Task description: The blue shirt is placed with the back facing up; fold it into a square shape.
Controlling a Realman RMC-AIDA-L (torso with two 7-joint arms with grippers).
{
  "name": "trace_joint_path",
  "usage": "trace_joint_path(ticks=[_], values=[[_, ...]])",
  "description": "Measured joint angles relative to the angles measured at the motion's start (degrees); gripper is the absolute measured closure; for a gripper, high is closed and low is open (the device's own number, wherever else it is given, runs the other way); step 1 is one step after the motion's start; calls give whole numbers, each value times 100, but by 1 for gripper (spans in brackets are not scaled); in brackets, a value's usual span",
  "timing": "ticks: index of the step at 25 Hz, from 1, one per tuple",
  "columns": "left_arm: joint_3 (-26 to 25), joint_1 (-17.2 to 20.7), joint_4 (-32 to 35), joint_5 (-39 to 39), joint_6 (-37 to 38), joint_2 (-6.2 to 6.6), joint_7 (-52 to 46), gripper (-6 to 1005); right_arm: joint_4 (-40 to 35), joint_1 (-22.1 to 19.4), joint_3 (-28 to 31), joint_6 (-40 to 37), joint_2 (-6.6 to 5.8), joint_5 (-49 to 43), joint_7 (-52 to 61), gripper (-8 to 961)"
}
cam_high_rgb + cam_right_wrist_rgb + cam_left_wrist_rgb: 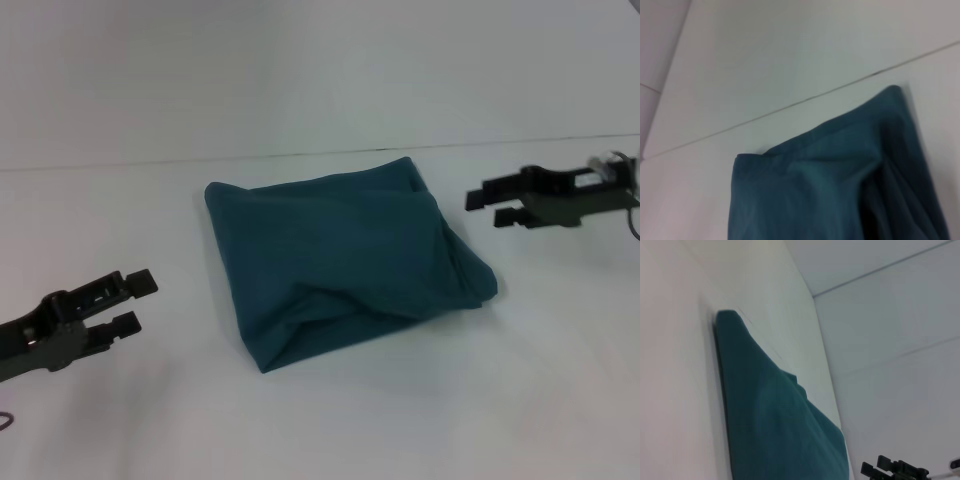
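Note:
The blue shirt [340,260] lies on the white table as a folded, roughly square dark teal bundle with a few loose creases along its near and right edges; no lettering shows. It also shows in the left wrist view [775,425] and in the right wrist view [840,185]. My left gripper [135,302] is open and empty, well above the table to the left of the shirt, clear of it. My right gripper [490,207] is open and empty, to the right of the shirt's far corner, apart from it. It also shows far off in the left wrist view [875,471].
The white table [330,420] runs back to a pale wall; its far edge [150,162] crosses behind the shirt. A cable [632,215] hangs by the right arm at the picture's edge.

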Motion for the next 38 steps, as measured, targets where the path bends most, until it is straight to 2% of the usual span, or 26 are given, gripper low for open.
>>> trace_joint_path(ticks=[5, 10, 16, 24, 31, 34, 38], values=[[-114, 40, 34, 2, 58, -3, 67, 52, -30, 558, 1, 126, 137, -796, 449, 328], [-88, -45, 4, 5, 40, -2, 98, 52, -7, 881, -142, 248, 274, -1317, 765, 328], [-70, -97, -25, -6, 17, -26, 109, 52, 173, 959, -280, 648, 397, -1393, 884, 329], [-83, -133, -115, -30, -77, -52, 166, 52, 625, 1051, -289, 1207, 477, -1371, 877, 329], [-78, -194, -239, -36, -198, -44, 225, 52, 666, 1040, -426, 1430, 560, -1392, 837, 329], [-91, -220, -269, -38, -203, -37, 243, 52, 647, 1009, -736, 1546, 573, -1393, 858, 329], [-98, -226, -274, -39, -212, -33, 244, 52, 650, 996, -777, 1671, 575, -1354, 851, 329]])
